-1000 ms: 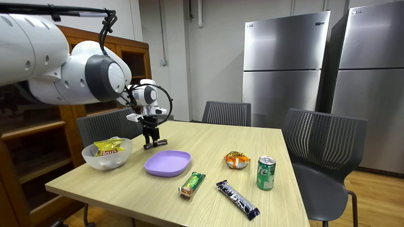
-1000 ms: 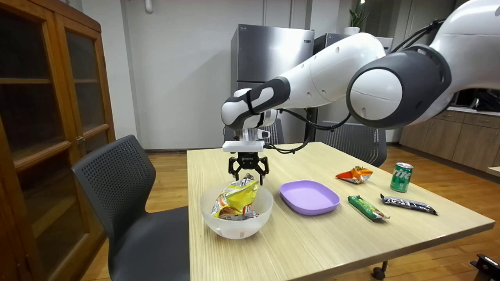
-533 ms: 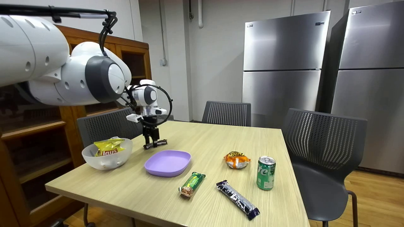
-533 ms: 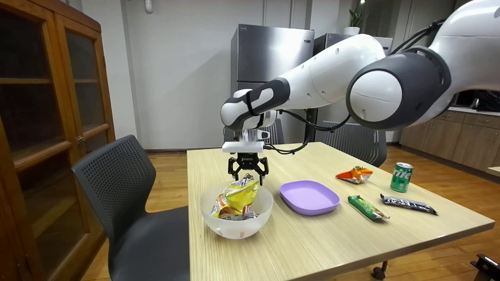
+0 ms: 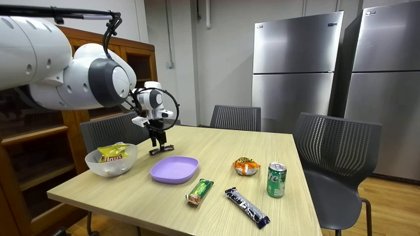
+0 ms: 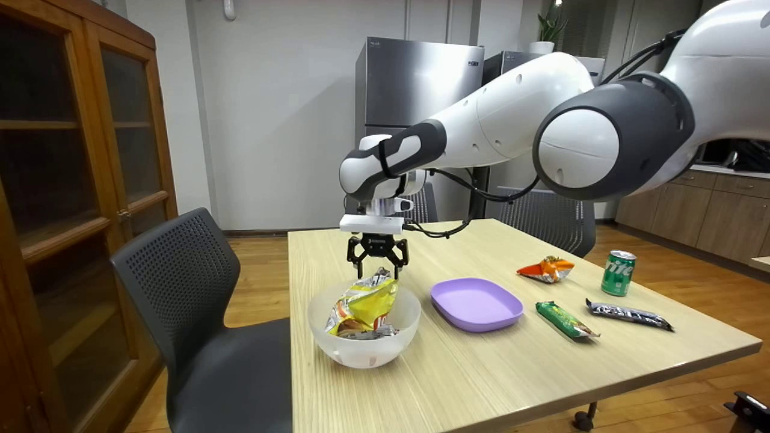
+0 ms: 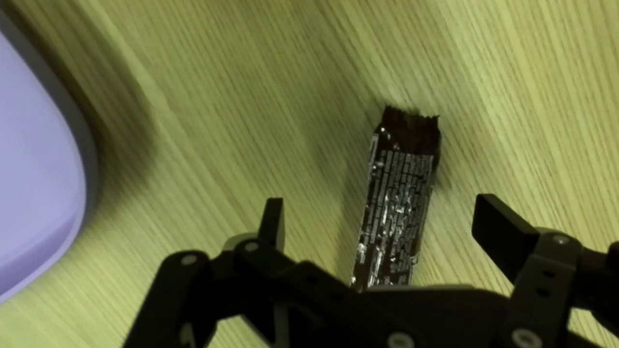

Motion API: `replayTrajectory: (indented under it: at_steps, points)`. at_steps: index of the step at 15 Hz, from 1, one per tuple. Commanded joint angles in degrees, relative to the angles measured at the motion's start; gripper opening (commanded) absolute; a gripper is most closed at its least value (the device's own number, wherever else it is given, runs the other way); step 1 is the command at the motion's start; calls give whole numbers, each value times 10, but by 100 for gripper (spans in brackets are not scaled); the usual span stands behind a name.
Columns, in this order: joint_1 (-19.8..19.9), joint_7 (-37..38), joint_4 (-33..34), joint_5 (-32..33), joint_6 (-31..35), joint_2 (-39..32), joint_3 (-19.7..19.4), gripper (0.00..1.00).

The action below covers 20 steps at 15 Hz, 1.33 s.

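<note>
In an exterior view, the arm (image 6: pixel 517 114) extends from two o'clock; its gripper (image 6: pixel 378 272), jaws apart, points to six.

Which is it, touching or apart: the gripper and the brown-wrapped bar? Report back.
Apart: in the wrist view the open gripper straddles the brown-wrapped bar, with tabletop showing between the bar and both fingers.

Brown bar (image 7: pixel 399 208) partly hidden behind the hand (image 7: pixel 378 212)

Room flanks the bar (image 7: pixel 395 212); a plate (image 7: pixel 38 140) limits one side.
</note>
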<state>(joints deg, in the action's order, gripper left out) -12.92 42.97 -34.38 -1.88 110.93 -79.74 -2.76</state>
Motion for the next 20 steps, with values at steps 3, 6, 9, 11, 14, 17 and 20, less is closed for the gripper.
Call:
replayTrajectory:
  at_steps: [3, 6, 9, 11, 14, 17, 20]
  points:
    - [1, -4, 11, -3, 25, -5, 4, 100]
    - [1, -5, 9, -4, 27, -6, 5, 100]
    - [1, -5, 9, -3, 25, -7, 5, 100]
    - [1, -5, 8, -3, 25, -8, 5, 100]
    - [1, -4, 8, -3, 24, -12, 4, 100]
    - [1, -4, 8, -2, 22, -16, 4, 100]
    - [1, -5, 8, -2, 21, -19, 4, 100]
